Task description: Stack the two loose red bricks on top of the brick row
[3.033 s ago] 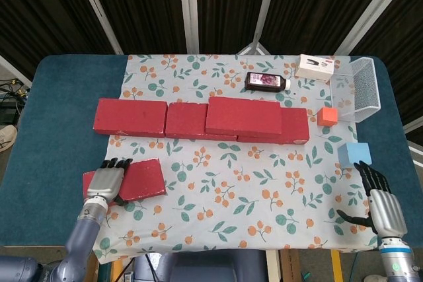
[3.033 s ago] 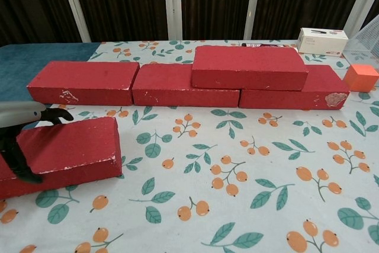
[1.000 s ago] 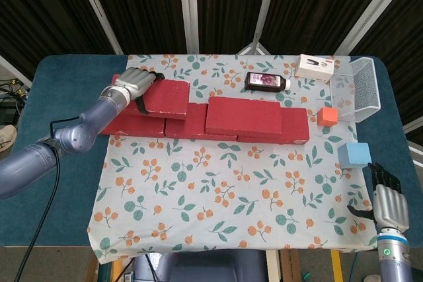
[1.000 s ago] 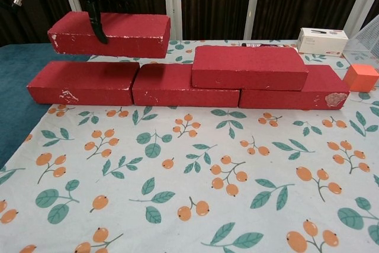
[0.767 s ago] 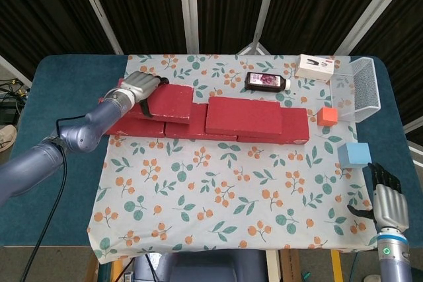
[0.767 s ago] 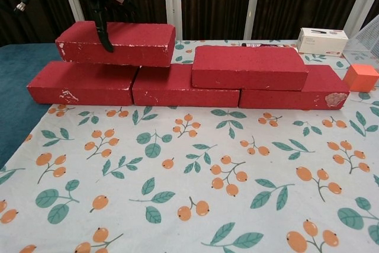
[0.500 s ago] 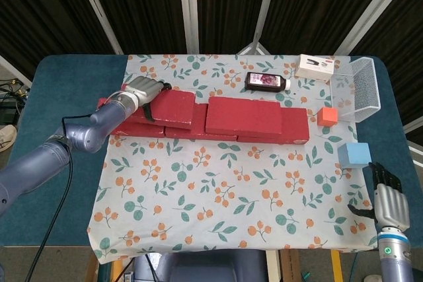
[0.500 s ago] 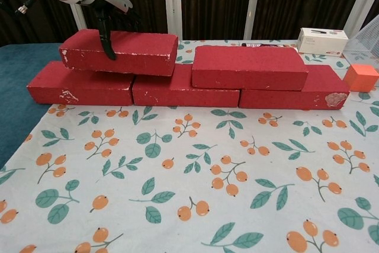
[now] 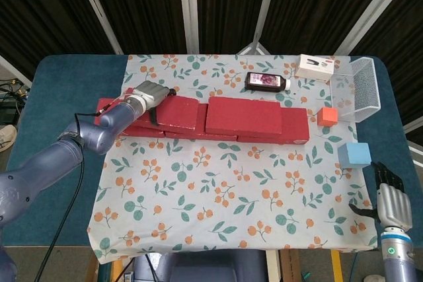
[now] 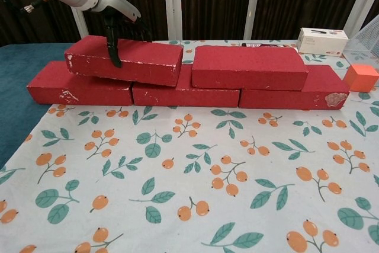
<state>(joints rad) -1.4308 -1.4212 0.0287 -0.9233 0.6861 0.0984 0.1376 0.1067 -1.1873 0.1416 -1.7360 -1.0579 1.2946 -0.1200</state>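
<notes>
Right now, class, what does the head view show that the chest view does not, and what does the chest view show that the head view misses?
Only the head view shows the right hand at the near table edge, holding nothing, the blue cube and the dark bottle's full label. Only the chest view shows white scuffs on the brick row's front faces. Both show the left hand gripping the tilted red brick on the row, the already stacked brick and the orange cube.

text: none legible | white box (image 9: pixel 314 67) print: too small | bottle (image 9: pixel 267 82) label: blurred
</notes>
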